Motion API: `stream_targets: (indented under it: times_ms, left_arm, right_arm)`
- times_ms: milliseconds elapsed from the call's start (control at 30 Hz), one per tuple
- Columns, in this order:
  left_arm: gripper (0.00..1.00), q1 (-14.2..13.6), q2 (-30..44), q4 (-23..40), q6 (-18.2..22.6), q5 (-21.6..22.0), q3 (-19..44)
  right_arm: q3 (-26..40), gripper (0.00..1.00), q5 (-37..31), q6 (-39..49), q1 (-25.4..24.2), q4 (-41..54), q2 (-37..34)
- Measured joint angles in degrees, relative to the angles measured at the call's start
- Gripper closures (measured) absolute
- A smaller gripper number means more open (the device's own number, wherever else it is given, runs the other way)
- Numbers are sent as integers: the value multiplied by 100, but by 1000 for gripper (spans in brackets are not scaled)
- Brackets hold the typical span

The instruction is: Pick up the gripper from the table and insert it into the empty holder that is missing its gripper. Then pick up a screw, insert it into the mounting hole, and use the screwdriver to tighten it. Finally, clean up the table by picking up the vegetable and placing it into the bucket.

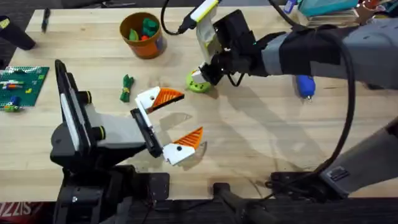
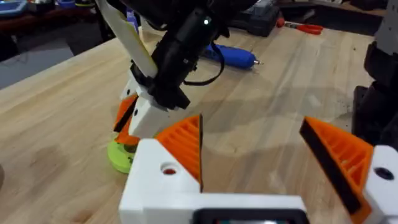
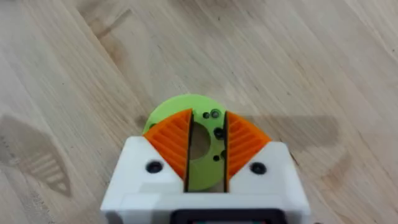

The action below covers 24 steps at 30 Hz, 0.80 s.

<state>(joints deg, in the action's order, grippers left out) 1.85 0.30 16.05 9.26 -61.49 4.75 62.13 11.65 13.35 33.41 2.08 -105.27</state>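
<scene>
Overhead looks down on the table [image 1: 261,137]; both wrist views sit close over it.

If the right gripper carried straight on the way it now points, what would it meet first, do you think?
Probably the green disc directly beneath the right gripper; its narrowly open pads straddle it, then the table.

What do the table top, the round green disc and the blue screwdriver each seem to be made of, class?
Table top: pale wood with a smooth finish; grain lines and plank seams show.
Green disc: probably moulded plastic, matt, evenly bright green with small holes.
Blue screwdriver: apparently glossy plastic body, given its highlights, with a thin metal-looking tip.
</scene>
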Motion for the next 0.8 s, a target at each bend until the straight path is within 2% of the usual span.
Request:
stream_targets:
  times_ms: [467, 500, 533, 633, 800]
  left_arm:
    - [15, 0, 0, 0, 0, 0, 0]
    - [15, 0, 0, 0, 0, 0, 0]
    - [14, 0, 0, 0, 0, 0, 0]
    - [15, 0, 0, 0, 0, 0, 0]
    - [15, 0, 0, 0, 0, 0, 0]
  right_arm:
    - [46, 741, -28, 2, -11, 175, 0]
    - [47, 766, -34, 5, -11, 175, 0]
    - [50, 868, -74, 17, -22, 188, 0]
    - [50, 978, -96, 21, -61, 196, 0]
    - [50, 997, -84, 19, -105, 190, 0]
